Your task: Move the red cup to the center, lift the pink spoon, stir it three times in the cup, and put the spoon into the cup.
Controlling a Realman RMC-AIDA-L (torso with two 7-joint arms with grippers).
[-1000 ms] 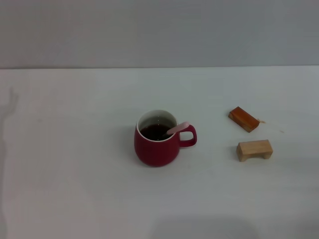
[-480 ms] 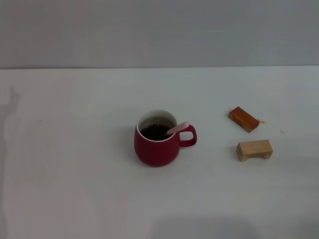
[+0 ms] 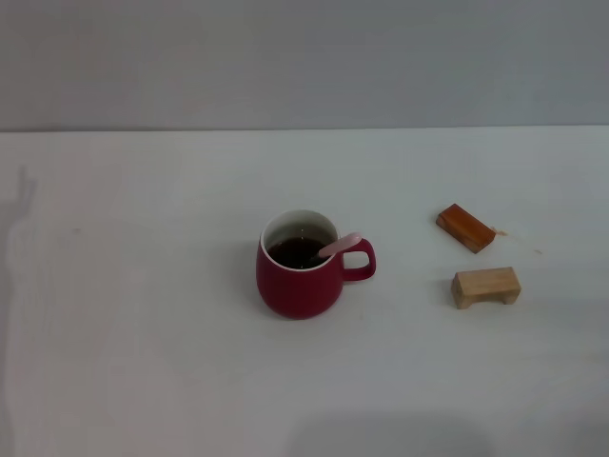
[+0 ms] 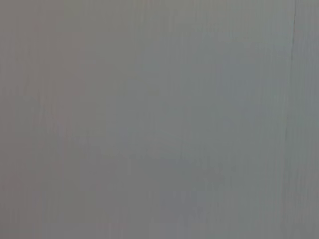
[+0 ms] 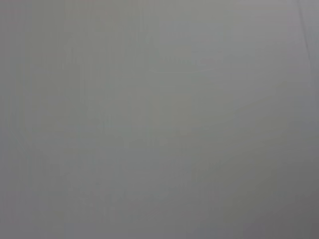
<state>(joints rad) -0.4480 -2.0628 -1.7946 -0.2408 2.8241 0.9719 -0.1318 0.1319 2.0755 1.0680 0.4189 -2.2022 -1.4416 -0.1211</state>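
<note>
Cup: red cup (image 3: 299,276) placed mid-tabletop (image 3: 143,362).
Spoon: pink spoon (image 3: 340,246) left inside it.
Pincers: neither seen, state unknown.
Remaining: nothing, judged.

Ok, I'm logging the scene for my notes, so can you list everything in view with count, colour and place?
red cup: one, dark red with white inside, near the table's centre, handle toward the robot's right, dark liquid inside.
pink spoon: one, pale pink handle, standing in the cup, leaning on the rim above the handle.
reddish-brown block: one, on the table to the robot's right of the cup.
pale wooden block: one, light tan, just nearer the robot than the reddish-brown one.
table: one, white.
left gripper, right gripper: neither in view; both wrist views show only a plain grey surface.
</note>
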